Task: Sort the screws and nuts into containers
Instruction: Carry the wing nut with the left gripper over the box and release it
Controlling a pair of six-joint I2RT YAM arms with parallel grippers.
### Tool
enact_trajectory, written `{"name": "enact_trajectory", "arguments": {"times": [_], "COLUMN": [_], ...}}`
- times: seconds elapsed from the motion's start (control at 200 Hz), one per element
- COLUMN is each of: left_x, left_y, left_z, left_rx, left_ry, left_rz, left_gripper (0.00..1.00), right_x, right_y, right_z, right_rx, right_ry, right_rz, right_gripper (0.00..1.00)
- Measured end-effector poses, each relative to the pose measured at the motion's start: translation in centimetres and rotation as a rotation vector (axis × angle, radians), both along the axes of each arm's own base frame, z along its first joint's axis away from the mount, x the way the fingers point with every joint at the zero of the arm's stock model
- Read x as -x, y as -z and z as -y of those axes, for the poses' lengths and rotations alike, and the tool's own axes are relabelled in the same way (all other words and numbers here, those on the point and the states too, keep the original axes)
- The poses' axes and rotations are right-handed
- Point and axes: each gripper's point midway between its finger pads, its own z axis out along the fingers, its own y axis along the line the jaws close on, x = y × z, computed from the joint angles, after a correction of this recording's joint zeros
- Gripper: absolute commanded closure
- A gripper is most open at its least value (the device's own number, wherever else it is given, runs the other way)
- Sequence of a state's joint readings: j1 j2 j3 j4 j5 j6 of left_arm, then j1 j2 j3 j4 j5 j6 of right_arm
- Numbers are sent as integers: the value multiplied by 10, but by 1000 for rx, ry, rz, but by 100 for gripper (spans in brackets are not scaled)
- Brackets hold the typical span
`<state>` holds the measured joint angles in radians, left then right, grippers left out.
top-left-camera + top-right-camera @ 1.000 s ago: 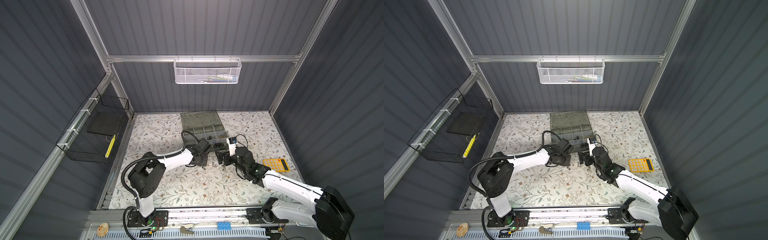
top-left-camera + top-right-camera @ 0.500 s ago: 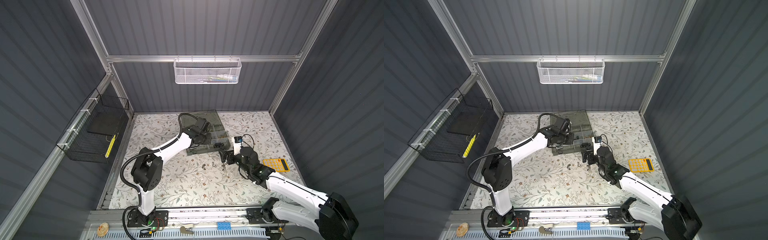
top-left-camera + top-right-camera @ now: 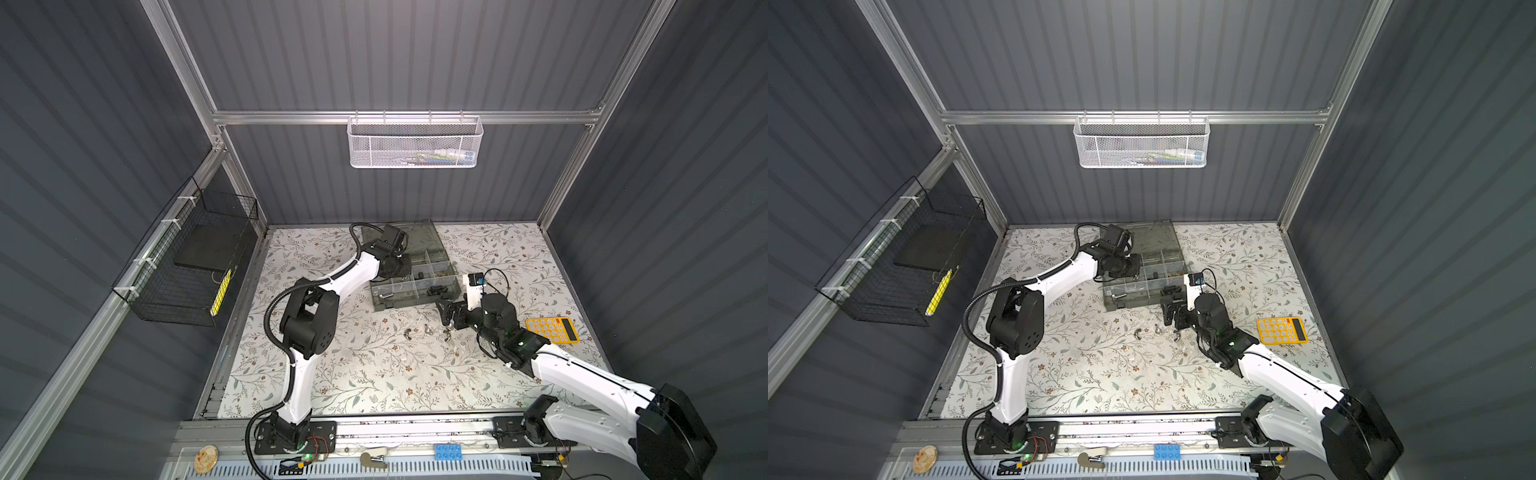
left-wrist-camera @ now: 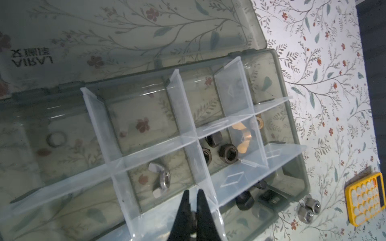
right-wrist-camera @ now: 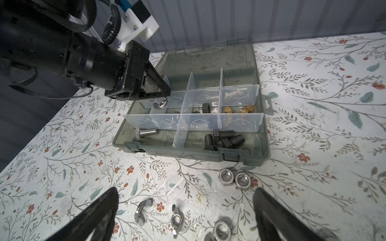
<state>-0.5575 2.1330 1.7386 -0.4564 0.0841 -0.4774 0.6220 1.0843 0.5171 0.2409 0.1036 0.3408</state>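
Left gripper (image 4: pixel 193 193) pinched shut on a silver wing nut, over case (image 4: pixel 279 83); another silver wing nut (image 4: pixel 160 179) lies in compartment (image 4: pixel 144 185) just beside its tips, dividers (image 4: pixel 188 108) close. Right gripper (image 5: pixel 185 191) spread wide, empty, above loose nuts (image 5: pixel 234 177) on mat (image 5: pixel 313 125), case edge ahead.

One organiser case (image 5: pixel 188 153) sits on the table (image 5: pixel 313 125). Inside it: one silver wing nut (image 5: pixel 159 103), one silver bolt (image 5: pixel 148 131), three black bolts (image 5: pixel 223 133) (image 5: pixel 210 141) (image 5: pixel 234 140), three black hex nuts (image 4: pixel 228 153), one of them half behind a divider (image 4: pixel 195 164), and at least two brass pieces (image 5: pixel 247 108); whether there is a third I cannot tell. On the bare table: two loose wing nuts (image 5: pixel 143 210) (image 5: pixel 175 217) and two loose hex nuts (image 5: pixel 226 176) (image 5: pixel 243 179) (image 5: pixel 222 229), side by side just beside the case, plus one more silver piece (image 5: pixel 208 237) cut off by the right wrist view's edge. One yellow calculator (image 3: pixel 552 330). One white mesh basket (image 3: pixel 415 143), one black wire basket (image 3: pixel 187 270). Two tools, the left tool (image 4: pixel 193 192) and the right tool (image 5: pixel 186 193)
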Motion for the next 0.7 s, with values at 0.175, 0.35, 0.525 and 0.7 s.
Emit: {"name": "enact_trajectory", "arguments": {"times": [0.175,0.35,0.525,0.7], "left_x": [-14,-20,-21,-22], "left_y": [23,38,44,42], "left_z": [-7,-3,-2,1], "left_rx": [-4,-3,-4,9], "left_ry": [-22,-17,-15,-10], "left_rz": [-20,-45,-47,-44], "left_gripper": [100,94,86,80], "right_x": [0,-1,-1,-2], "right_y": [6,8,17,15], "right_z": [-4,-7,-9,-9], "right_rx": [-5,-15,-8,-18], "right_ry": [-15,-22,-30,-32], "right_rz": [-22,-28,-52,-48], "right_gripper": [1,1,1,1]}}
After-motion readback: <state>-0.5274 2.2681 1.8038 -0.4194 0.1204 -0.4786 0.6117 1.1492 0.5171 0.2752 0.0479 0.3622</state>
